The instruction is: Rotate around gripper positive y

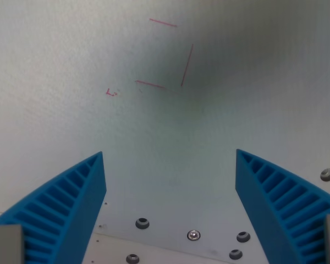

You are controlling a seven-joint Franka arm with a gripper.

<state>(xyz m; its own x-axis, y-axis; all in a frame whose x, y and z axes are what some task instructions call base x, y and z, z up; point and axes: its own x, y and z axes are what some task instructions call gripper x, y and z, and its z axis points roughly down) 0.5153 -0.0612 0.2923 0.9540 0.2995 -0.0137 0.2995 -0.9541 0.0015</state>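
Observation:
My gripper is open and empty in the wrist view. Its two blue ribbed fingers stand wide apart at the lower left and lower right. Nothing lies between them. Below them is a pale white tabletop with thin red pen lines that form part of a square near the top middle. A small red mark sits to the wrist view's left of those lines.
Several metal screws sit in the surface near the bottom edge, and one more screw at the wrist view's right. A soft dark shadow lies over the upper right.

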